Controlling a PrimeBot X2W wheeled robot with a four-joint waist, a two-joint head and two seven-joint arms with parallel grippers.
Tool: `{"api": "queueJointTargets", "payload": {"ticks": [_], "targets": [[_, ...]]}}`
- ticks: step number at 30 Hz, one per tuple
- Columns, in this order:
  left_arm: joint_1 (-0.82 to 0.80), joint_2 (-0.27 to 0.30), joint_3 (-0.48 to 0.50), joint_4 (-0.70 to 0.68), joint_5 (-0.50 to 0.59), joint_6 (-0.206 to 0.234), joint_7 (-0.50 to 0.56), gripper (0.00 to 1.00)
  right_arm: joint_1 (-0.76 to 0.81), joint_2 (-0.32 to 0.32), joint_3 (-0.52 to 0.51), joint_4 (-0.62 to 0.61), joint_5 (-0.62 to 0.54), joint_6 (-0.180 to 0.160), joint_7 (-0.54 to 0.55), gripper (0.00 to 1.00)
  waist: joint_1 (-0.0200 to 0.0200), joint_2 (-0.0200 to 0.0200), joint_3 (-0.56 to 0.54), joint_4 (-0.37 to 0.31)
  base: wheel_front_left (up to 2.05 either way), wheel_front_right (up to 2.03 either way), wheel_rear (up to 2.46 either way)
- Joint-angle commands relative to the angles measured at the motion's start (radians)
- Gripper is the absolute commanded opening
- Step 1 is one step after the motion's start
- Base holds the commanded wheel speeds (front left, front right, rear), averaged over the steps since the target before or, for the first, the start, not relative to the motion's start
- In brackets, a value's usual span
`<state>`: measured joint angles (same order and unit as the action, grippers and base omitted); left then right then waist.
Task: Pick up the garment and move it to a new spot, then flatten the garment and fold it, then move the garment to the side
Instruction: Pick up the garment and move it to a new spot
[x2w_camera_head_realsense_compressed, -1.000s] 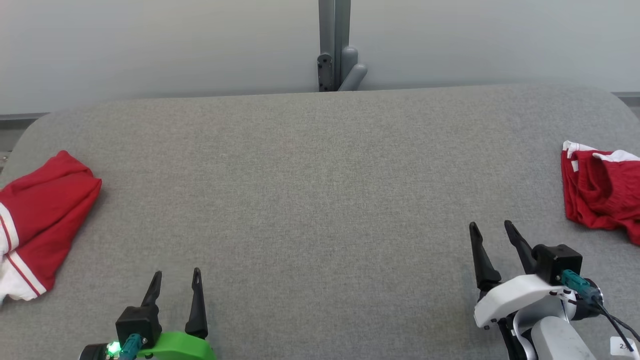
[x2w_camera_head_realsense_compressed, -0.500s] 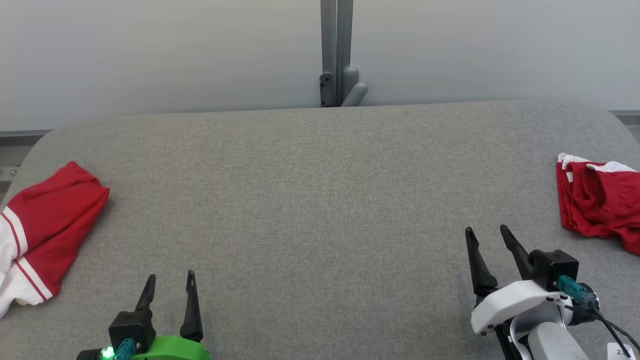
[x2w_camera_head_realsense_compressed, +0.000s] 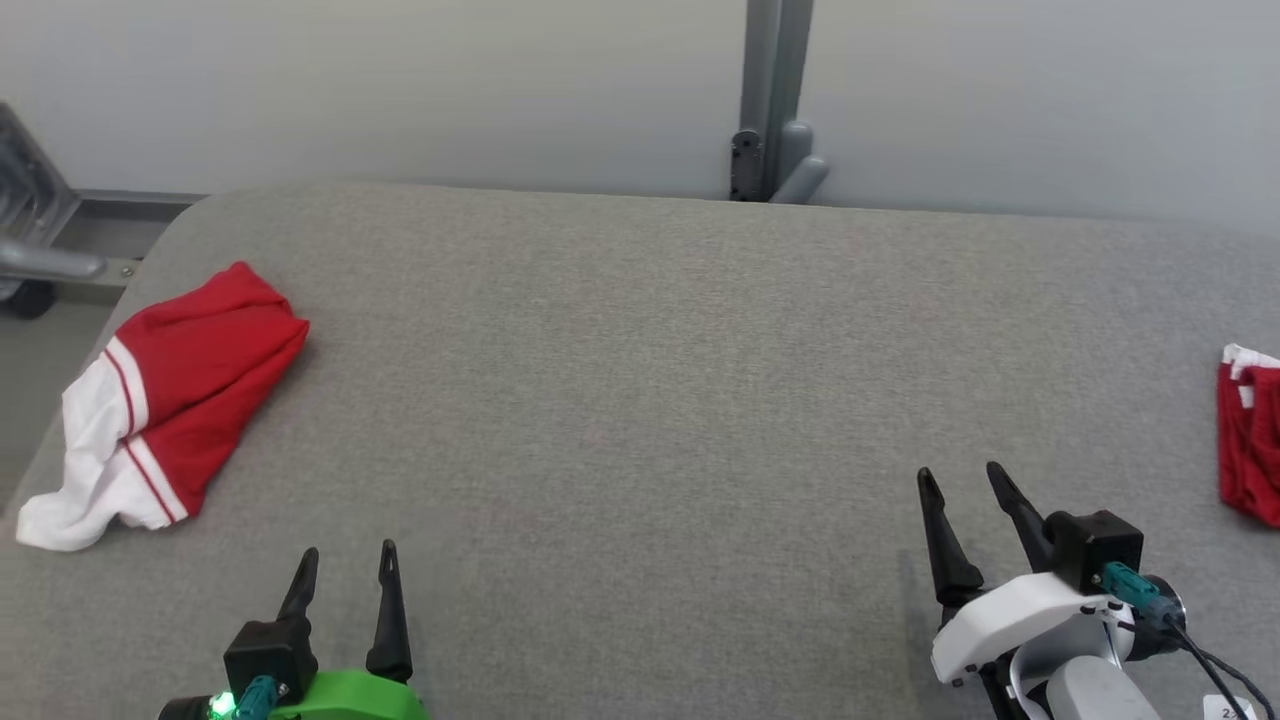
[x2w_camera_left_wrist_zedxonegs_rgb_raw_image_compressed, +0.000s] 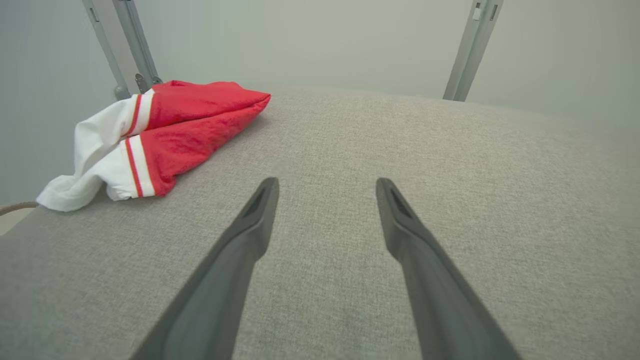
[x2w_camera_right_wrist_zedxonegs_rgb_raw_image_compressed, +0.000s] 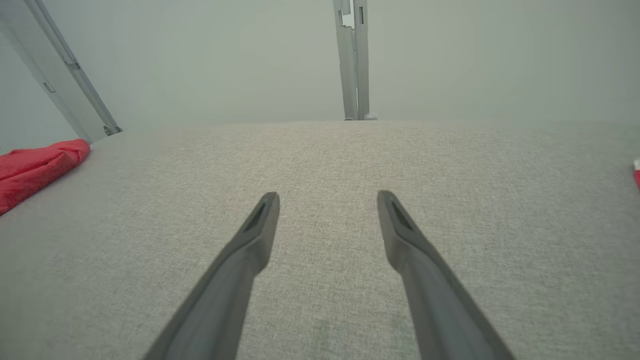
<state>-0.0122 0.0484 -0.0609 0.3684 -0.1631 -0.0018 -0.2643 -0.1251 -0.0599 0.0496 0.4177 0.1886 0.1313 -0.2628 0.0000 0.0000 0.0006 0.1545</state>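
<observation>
Left garment: The red and white garment (x2w_camera_head_realsense_compressed: 190, 390) lay at the far left of the table (x2w_camera_head_realsense_compressed: 640, 420), close to the edge. It looked rumpled and loosely bunched, so I think it sat there because it still had to be folded.
Crumpled garment: A second red one, the crumpled garment (x2w_camera_head_realsense_compressed: 1250, 440), lay bunched up at the far right (the picture cut part of it off). My guess is that it was the next one for you to pick up.
Middle of the table: Plain grey cloth lay between the two garments, which gave you room to spread something flat.
Left fingers: Your left fingers (x2w_camera_head_realsense_compressed: 390, 600) were spread wide and held nothing. They sat low at the near edge and pointed straight across the table, well apart from the left garment.
Right fingers: Your right fingers (x2w_camera_head_realsense_compressed: 945, 540) were spread wide and empty too. They leaned a little to the left, near the crumpled garment but not touching it.
Arms: Both looked ready and were being carried along as you turned left.
</observation>
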Motion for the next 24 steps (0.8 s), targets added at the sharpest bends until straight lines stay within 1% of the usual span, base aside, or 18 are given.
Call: {"api": "queueJointTargets", "payload": {"ticks": [1, 5, 6, 11, 15, 19, 24], "targets": [[-0.003, 0.004, 0.009, 0.007, 0.008, 0.0, 0.0, 1.0, 0.005, 0.0, 0.015, 0.0, 0.01, -0.001, -0.003, 1.0, 0.0, 0.0, 0.016, 0.138, 0.0, 0.0, 0.0], [0.016, 0.004, 0.027, 0.009, 0.008, 0.003, 0.0, 1.0, -0.003, 0.001, 0.048, 0.001, 0.015, -0.001, -0.003, 1.0, 0.0, 0.0, 0.017, 0.244, 0.0, 0.0, 0.0], [0.016, 0.004, 0.027, 0.009, 0.008, 0.003, 0.0, 1.0, -0.003, 0.001, 0.048, 0.001, 0.015, -0.001, -0.003, 1.0, 0.0, 0.0, 0.017, 0.244, 0.0, 0.0, 0.0], [0.034, 0.004, 0.057, 0.006, 0.003, 0.006, 0.0, 1.0, -0.014, 0.002, 0.085, 0.006, 0.02, -0.001, -0.003, 1.0, 0.0, 0.0, 0.02, 0.352, 0.0, 0.0, 0.0], [0.05, 0.004, 0.084, -0.013, -0.023, 0.015, 0.0, 1.0, -0.05, 0.001, 0.136, 0.021, 0.025, -0.001, -0.003, 1.0, 0.0, 0.0, 0.049, 0.37, 0.0, 0.0, 0.0], [0.058, 0.003, 0.086, -0.029, -0.051, 0.022, 0.0, 1.0, -0.081, -0.013, 0.169, 0.038, 0.031, -0.001, -0.003, 1.0, 0.0, 0.0, 0.066, 0.378, 0.0, 0.0, 0.0], [0.045, 0.004, 0.08, -0.02, -0.079, 0.004, 0.0, 1.0, -0.089, -0.023, 0.18, 0.036, 0.036, -0.001, -0.003, 1.0, 0.0, 0.0, 0.08, 0.377, 0.0, 0.0, 0.0]]}}
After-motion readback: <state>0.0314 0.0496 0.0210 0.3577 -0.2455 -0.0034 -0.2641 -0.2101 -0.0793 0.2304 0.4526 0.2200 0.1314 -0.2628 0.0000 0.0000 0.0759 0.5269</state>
